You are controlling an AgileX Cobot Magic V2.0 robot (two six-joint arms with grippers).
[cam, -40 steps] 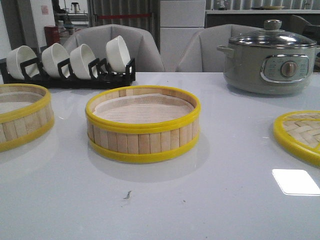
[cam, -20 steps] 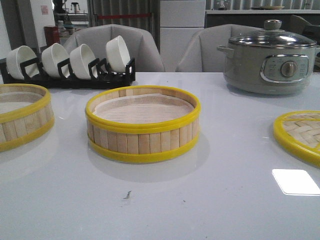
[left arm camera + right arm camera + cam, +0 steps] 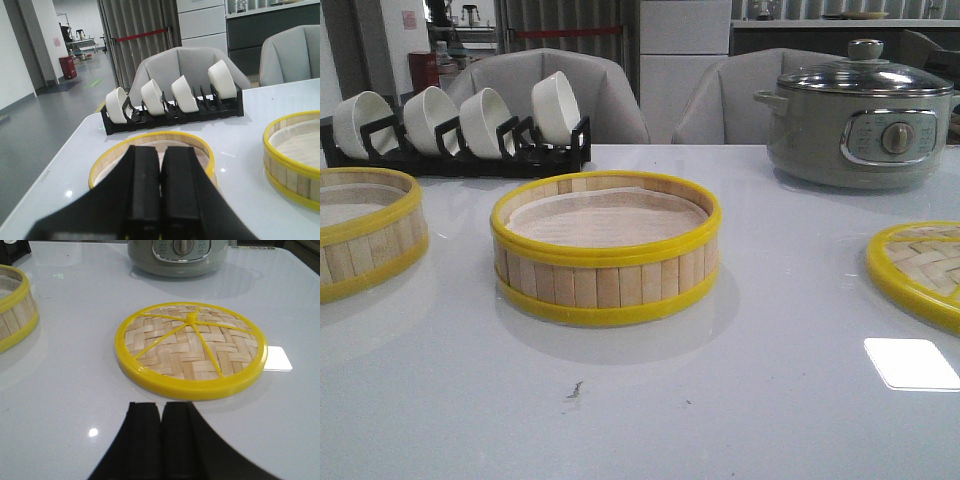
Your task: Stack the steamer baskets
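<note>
Two steamer baskets sit apart on the table: one (image 3: 605, 250) mid-table, the other (image 3: 365, 230) at its left edge. Our left gripper (image 3: 161, 192), fingers pressed together and empty, faces the left one; we should spread it, then pinch the rim squarely. The right gripper (image 3: 161, 440) is likewise closed near the woven lid (image 3: 191, 349).

Even, bright indoor light falls from overhead. The glossy white table (image 3: 740, 400) mirrors a sharp rectangular glare patch (image 3: 912, 363) near the right (also beside the lid (image 3: 190, 350) in the right wrist view). Soft shadows hug the centre basket (image 3: 606, 250). Both wrist views blur the closest fingers (image 3: 145, 200); backgrounds look slightly soft.
</note>
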